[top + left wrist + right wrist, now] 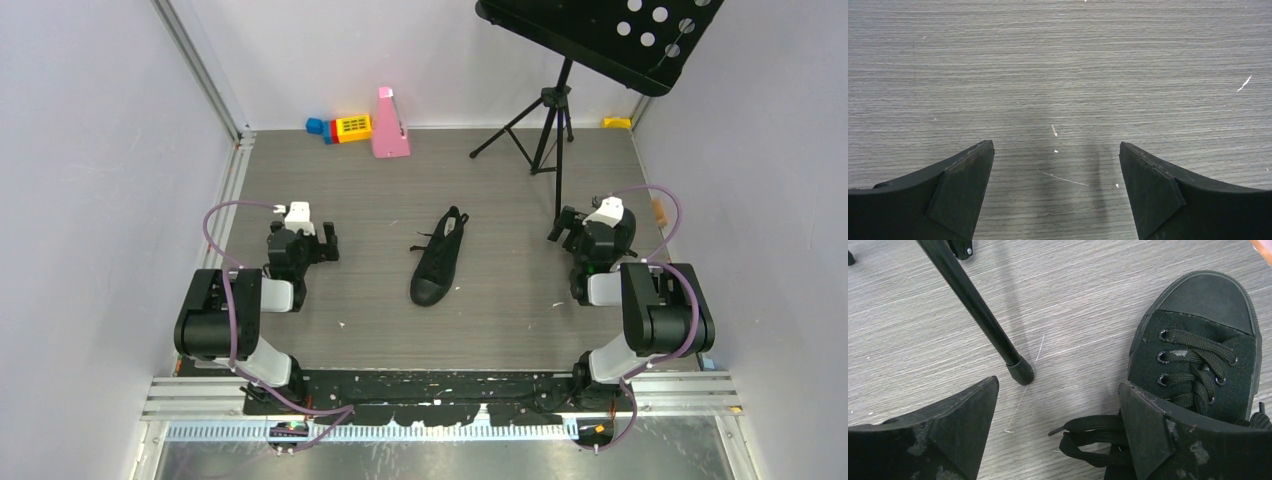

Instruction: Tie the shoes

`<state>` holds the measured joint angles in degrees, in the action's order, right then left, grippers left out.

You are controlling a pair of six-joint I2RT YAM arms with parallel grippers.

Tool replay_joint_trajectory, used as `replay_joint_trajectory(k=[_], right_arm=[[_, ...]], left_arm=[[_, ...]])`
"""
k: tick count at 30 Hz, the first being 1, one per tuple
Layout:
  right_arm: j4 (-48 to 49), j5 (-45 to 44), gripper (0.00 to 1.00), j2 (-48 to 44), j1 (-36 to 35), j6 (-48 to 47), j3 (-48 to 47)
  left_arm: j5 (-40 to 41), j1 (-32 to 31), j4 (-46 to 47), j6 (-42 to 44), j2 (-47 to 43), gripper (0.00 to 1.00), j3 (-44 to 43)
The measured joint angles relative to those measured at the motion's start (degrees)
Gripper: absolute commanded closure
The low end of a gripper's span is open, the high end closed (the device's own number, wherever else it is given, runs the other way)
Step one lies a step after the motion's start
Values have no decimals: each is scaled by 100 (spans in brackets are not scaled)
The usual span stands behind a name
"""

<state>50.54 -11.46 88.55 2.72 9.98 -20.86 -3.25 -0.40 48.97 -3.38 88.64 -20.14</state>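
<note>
- Overhead, the shoe (pixel 438 265) lies on the table (pixel 380 190) roughly midway between the two grippers and well apart from both. Neither arm is clearly nearer.
- Its long axis runs near to far, with the toe toward the arm bases and the heel away, tipped slightly right. Loose laces (pixel 423 243) spill off its left side, untied.
- Left of the shoe, the left gripper (pixel 325 243) has its fingers spread wide over bare tabletop. Its wrist view shows no shoe at all.
- Right of the shoe, the right gripper (pixel 562 228) is likewise spread and holds nothing. In its wrist view, the rubber foot of one leg of the music stand (pixel 555 130) shows between the fingers, on the table and not gripped.
- That same view shows a black sneaker (pixel 1198 340), toe and eyelets in clear view and its rear partly behind one finger, with its lace ends (pixel 1088 435) loose on the table. It looks much closer than the overhead shoe, and it is a second one.
- Tying looks not yet begun. Each arm would need to reach inward for a lace end, and the right arm would have to mind the stand leg.
</note>
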Motion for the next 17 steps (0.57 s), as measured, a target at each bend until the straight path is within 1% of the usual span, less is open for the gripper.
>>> replay_joint_trajectory(k=[17], right_arm=[[44,7,2,0,-37,-42,2]], left_arm=[[-7,0,4,59,0,0,0]])
